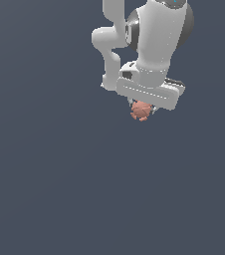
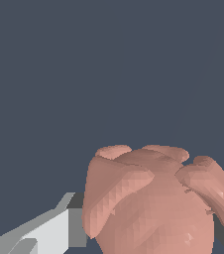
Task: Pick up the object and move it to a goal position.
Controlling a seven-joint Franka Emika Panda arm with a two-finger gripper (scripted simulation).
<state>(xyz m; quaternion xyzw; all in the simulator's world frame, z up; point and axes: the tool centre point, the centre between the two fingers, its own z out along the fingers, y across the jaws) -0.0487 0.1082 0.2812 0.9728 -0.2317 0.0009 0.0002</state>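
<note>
Salmon-pink, lumpy, the object (image 2: 153, 203) fills the lower middle and right of my wrist view, clamped in my gripper (image 1: 143, 110), one finger (image 2: 44, 230) pressed against its side.

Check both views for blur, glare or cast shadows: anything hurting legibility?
Exterior view: sharp, flat render, no glare and no cast shadow on the plain grey ground; the pink lump is small beneath the tool. Wrist view: lump fills the frame's lower part, faceted but unblurred, cropped at the edge.
</note>
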